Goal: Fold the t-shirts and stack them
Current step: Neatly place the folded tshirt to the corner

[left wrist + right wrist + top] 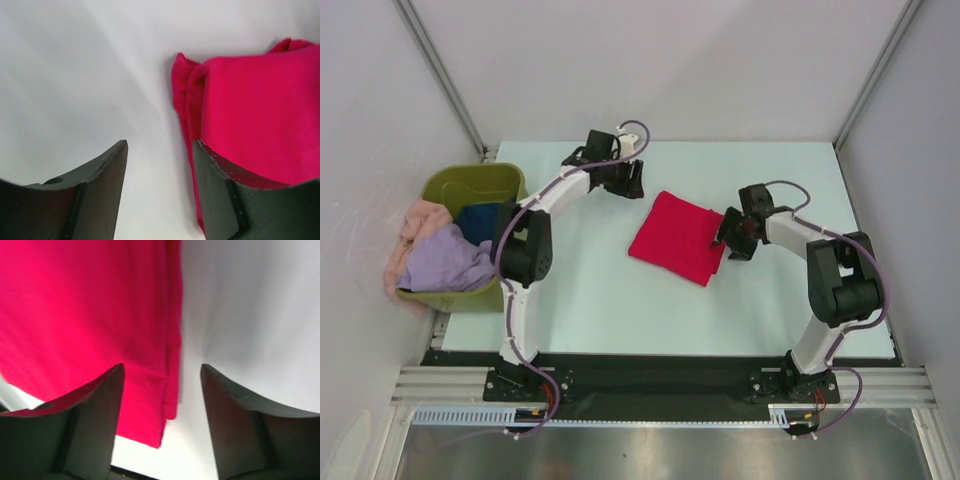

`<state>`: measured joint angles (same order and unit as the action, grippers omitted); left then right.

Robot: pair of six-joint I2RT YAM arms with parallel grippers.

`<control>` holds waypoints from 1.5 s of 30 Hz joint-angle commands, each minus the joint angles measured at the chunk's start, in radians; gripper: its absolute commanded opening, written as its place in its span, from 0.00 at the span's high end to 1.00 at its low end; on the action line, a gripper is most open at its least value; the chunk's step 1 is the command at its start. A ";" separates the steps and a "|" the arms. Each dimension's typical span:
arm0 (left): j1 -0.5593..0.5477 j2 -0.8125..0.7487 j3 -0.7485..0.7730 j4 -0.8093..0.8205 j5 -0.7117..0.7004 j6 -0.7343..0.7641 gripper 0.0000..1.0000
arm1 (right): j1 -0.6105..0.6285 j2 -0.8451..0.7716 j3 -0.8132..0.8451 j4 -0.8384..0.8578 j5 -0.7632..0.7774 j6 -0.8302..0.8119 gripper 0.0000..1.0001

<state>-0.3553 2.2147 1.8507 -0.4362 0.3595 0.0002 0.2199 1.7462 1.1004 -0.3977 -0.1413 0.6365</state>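
Observation:
A bright red t-shirt lies folded into a rectangle on the white table. My left gripper sits just off its far left corner. In the left wrist view that gripper is open over bare table, its right finger overlapping the folded edge of the red shirt. My right gripper is at the shirt's right edge. In the right wrist view it is open, with the red shirt's edge lying loose below the gap. More t-shirts, lavender, peach-pink and dark blue, fill the tub.
An olive-green plastic tub stands at the table's left edge beside the left arm. Grey walls and metal frame posts close in the table on three sides. The black base rail runs along the near edge.

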 commanded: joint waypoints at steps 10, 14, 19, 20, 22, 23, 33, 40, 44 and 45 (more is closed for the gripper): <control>0.022 -0.297 -0.277 -0.055 0.102 0.113 0.39 | 0.013 0.003 -0.094 0.092 -0.106 0.098 0.79; 0.039 -0.328 -0.303 -0.064 0.118 0.121 0.40 | -0.042 0.024 -0.065 0.080 -0.106 0.049 1.00; 0.076 -0.346 -0.311 -0.067 0.111 0.130 0.39 | -0.109 0.119 0.096 -0.042 -0.118 -0.084 1.00; 0.081 -0.348 -0.312 -0.067 0.111 0.130 0.40 | -0.119 0.134 0.123 -0.068 -0.122 -0.116 1.00; 0.096 -0.354 -0.317 -0.067 0.110 0.130 0.40 | -0.131 0.165 0.206 -0.137 -0.126 -0.211 1.00; 0.099 -0.354 -0.318 -0.068 0.111 0.130 0.40 | -0.145 0.196 0.232 -0.160 -0.123 -0.237 1.00; 0.130 -0.371 -0.337 -0.079 0.090 0.153 0.40 | -0.278 0.436 0.585 -0.291 -0.087 -0.345 1.00; 0.134 -0.357 -0.334 -0.084 0.065 0.164 0.40 | -0.358 0.559 0.803 -0.305 -0.060 -0.348 1.00; 0.136 -0.343 -0.321 -0.091 0.053 0.169 0.40 | -0.430 0.630 0.926 -0.299 -0.009 -0.285 1.00; 0.136 -0.340 -0.320 -0.093 0.052 0.170 0.40 | -0.444 0.641 0.950 -0.288 0.003 -0.267 1.00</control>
<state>-0.2291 1.9034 1.5166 -0.5289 0.4206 0.1425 -0.1532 2.3478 1.9591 -0.7147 -0.2306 0.3283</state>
